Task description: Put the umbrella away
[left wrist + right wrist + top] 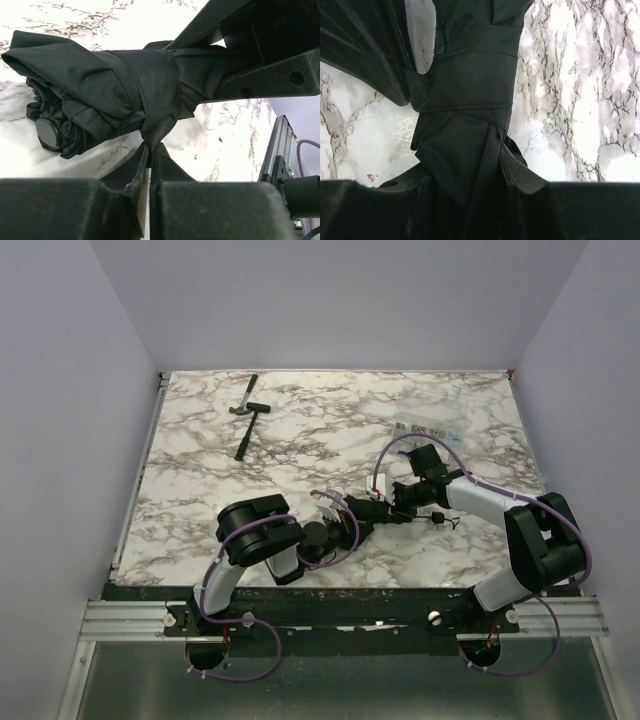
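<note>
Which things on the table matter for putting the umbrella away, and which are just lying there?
For the job:
umbrella, clamped in both arms' jaws

Lying about:
hammer, far left
clear wrapper, far right

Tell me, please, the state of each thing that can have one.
umbrella: folded shut, canopy bunched
strap: wrapped around the canopy, end pinched
left gripper: shut on the strap
right gripper: shut on the umbrella
hammer: lying flat, untouched
</note>
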`<act>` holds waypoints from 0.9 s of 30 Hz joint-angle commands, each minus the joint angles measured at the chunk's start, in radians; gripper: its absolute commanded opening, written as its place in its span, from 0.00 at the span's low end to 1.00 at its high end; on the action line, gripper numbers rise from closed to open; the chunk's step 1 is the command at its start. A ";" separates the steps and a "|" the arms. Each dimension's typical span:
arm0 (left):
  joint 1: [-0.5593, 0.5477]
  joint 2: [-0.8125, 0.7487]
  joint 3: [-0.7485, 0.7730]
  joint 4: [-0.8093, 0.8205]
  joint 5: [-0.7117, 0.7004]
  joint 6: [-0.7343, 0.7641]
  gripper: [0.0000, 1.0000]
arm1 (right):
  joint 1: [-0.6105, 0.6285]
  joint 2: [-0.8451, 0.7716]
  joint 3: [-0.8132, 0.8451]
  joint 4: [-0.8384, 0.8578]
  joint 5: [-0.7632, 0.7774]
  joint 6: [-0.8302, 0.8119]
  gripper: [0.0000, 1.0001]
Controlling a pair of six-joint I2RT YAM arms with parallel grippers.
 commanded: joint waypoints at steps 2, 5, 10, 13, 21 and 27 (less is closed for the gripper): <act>-0.001 -0.032 -0.015 0.057 -0.031 0.005 0.00 | 0.012 0.084 -0.056 -0.102 0.113 -0.011 0.01; -0.002 -0.042 -0.025 0.067 -0.036 0.013 0.00 | 0.012 0.085 -0.056 -0.102 0.114 -0.010 0.01; -0.002 -0.056 -0.049 0.102 -0.038 0.020 0.00 | 0.012 0.086 -0.056 -0.101 0.115 -0.010 0.01; -0.002 -0.077 -0.068 0.089 -0.028 0.020 0.00 | 0.012 0.086 -0.056 -0.101 0.116 -0.010 0.01; -0.002 -0.097 -0.111 0.030 0.002 0.008 0.00 | 0.012 0.098 -0.050 -0.101 0.127 -0.003 0.01; -0.002 -0.136 -0.146 -0.010 0.000 0.032 0.00 | 0.012 0.106 -0.047 -0.101 0.133 0.004 0.01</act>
